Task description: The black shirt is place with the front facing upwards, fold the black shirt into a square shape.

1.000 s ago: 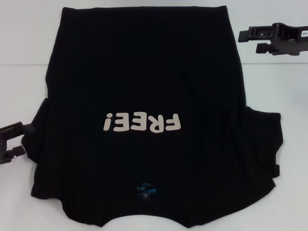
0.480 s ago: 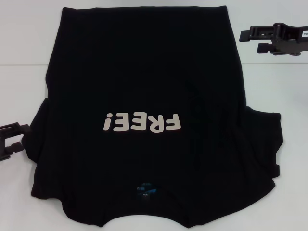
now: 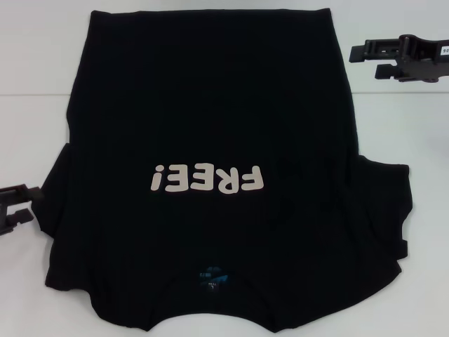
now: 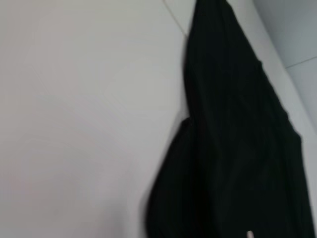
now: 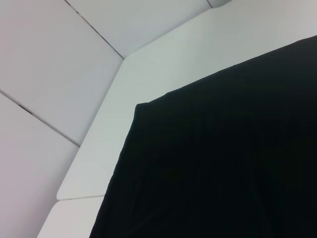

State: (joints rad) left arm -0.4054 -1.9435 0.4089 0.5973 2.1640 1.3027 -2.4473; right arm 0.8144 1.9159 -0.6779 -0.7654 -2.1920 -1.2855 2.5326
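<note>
"FREE!" reads upside down on the black shirt (image 3: pixel 210 105).

The black shirt (image 3: pixel 210 168) covers most of the white table (image 3: pixel 35 91). Bare table strips lie open along both its sides. The left gripper (image 3: pixel 15 207) sits just beside its left sleeve; the right gripper (image 3: pixel 370 60) hovers off its far right corner.

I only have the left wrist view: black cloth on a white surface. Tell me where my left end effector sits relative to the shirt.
Observer: In the head view the left end effector sits beside the black shirt, next to its left sleeve, not gripping cloth.
Operator: Report the right arm.
Observer: The right end effector hovers past the shirt's far right corner, apart from the fabric.
Operator: Confirm which side faces up.
Observer: The front does: the FREE! lettering shows, with the blue neck label at the near edge.
</note>
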